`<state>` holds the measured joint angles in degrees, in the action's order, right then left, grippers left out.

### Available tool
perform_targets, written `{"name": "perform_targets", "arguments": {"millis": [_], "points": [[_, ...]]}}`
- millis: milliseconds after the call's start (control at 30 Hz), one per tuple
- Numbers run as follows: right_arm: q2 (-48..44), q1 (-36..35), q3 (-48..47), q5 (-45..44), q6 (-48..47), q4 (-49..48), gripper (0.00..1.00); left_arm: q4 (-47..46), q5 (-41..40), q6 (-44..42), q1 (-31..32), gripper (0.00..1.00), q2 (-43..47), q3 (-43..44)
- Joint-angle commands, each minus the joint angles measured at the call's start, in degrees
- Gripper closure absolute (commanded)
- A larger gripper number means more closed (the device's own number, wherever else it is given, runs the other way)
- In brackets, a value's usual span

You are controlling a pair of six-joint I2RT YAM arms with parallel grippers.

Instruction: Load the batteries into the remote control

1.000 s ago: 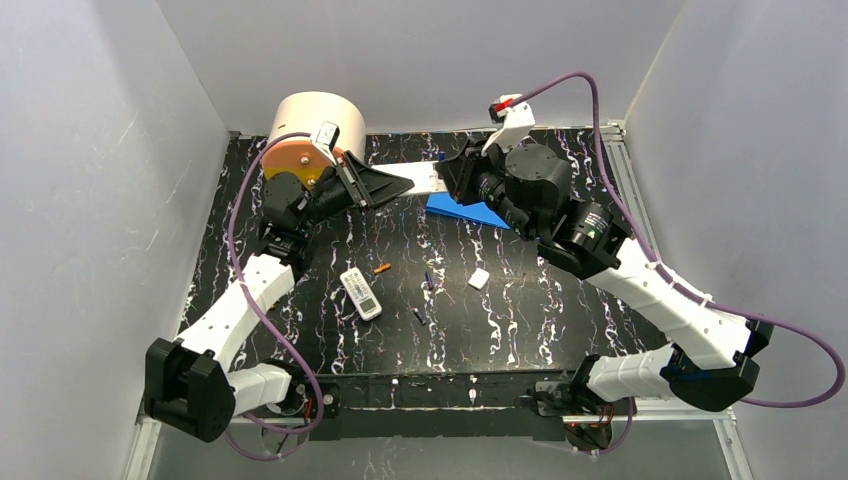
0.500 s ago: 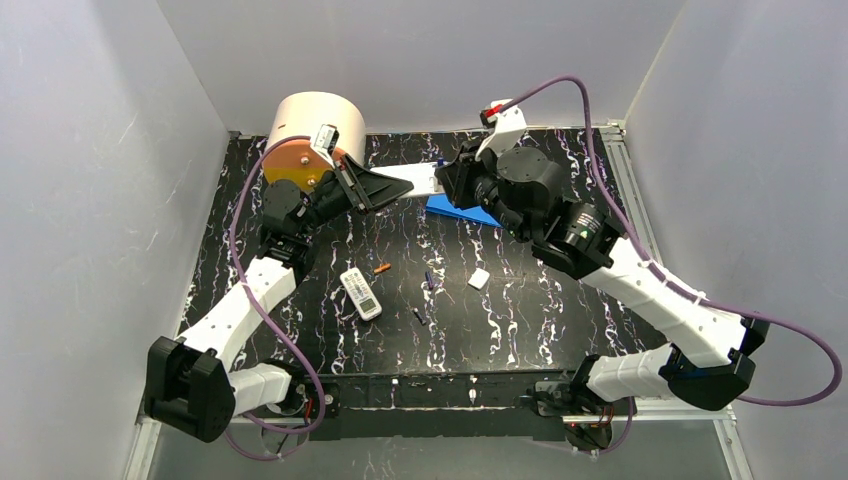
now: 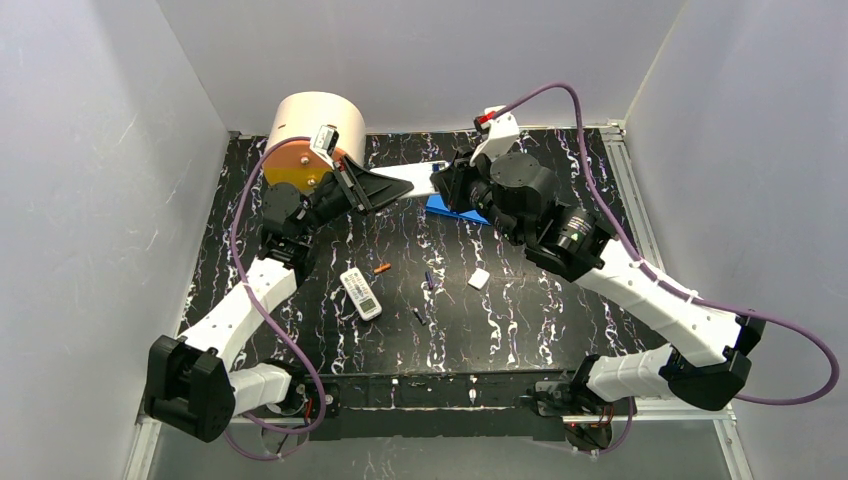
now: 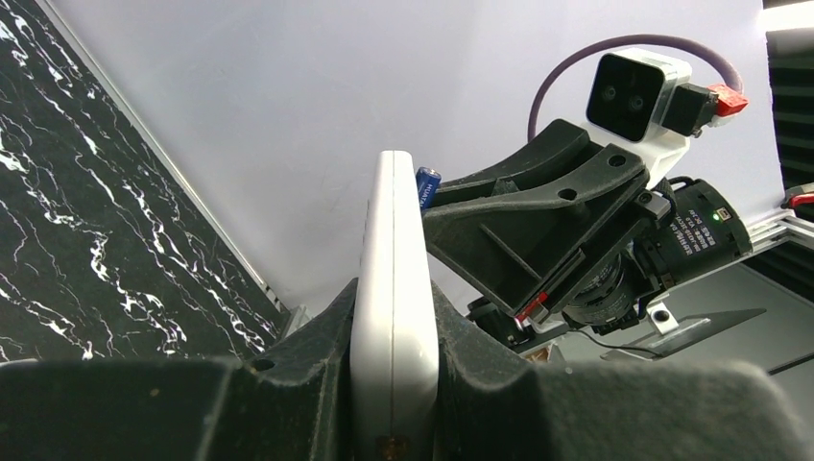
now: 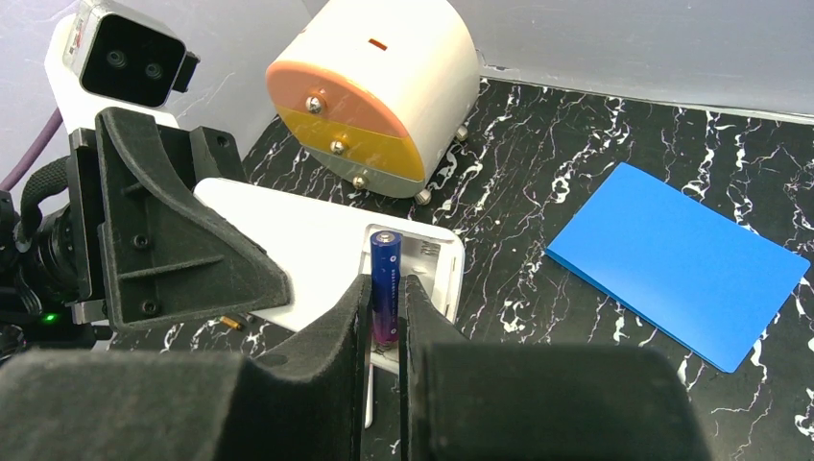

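My left gripper point(image 4: 394, 300) is shut on the near end of a white remote control point(image 4: 393, 240), holding it edge-up in the air at the back of the table point(image 3: 560, 300). In the top view the remote control point(image 3: 416, 178) spans between both grippers. My right gripper point(image 5: 386, 290) is shut on a purple-blue battery point(image 5: 385, 257), which stands upright with its lower end in the remote's open compartment point(image 5: 427, 257). That battery's point(image 4: 428, 182) tip peeks past the remote in the left wrist view. On the table lie an orange battery point(image 3: 381, 268), a purple battery point(image 3: 429, 280) and a dark battery point(image 3: 418, 314).
A smaller white remote with buttons point(image 3: 361, 293) and a small white cover piece point(image 3: 479, 278) lie mid-table. A blue card point(image 5: 677, 261) lies under the right wrist. A white drum with an orange face point(image 3: 310, 135) stands at the back left.
The right arm has moved down a little, bringing its gripper and battery lower at the remote's end. The left arm and remote have barely moved.
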<state>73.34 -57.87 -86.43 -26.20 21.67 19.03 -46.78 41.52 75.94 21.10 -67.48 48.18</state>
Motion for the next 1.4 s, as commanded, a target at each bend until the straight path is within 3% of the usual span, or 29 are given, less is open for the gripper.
{"name": "perform_targets", "arguments": {"millis": [0,200,567,733,1167,1367], "points": [[-0.97,-0.02,1.02,-0.22,0.4,-2.43,0.91,-5.42,0.63,1.6,0.61,1.0,1.25,-0.38],[-2.19,-0.02,2.3,0.26,1.95,-2.52,0.7,-7.63,-1.89,4.05,0.61,1.0,1.23,-1.2],[-2.25,0.0,0.57,-1.67,3.93,-2.17,0.6,-8.85,-2.81,5.45,0.61,1.0,0.69,-0.72],[-2.78,0.01,-0.52,-5.02,4.75,-1.53,0.49,-8.85,-3.17,5.11,0.66,1.0,0.69,-0.68],[-5.89,0.05,-0.17,-3.78,7.5,-7.32,0.38,-8.85,-4.03,4.53,0.62,1.0,0.52,-0.38],[-5.37,0.36,-0.35,-4.35,9.01,-4.92,0.4,-8.84,-3.99,4.48,0.63,1.0,0.51,-0.02]]}}
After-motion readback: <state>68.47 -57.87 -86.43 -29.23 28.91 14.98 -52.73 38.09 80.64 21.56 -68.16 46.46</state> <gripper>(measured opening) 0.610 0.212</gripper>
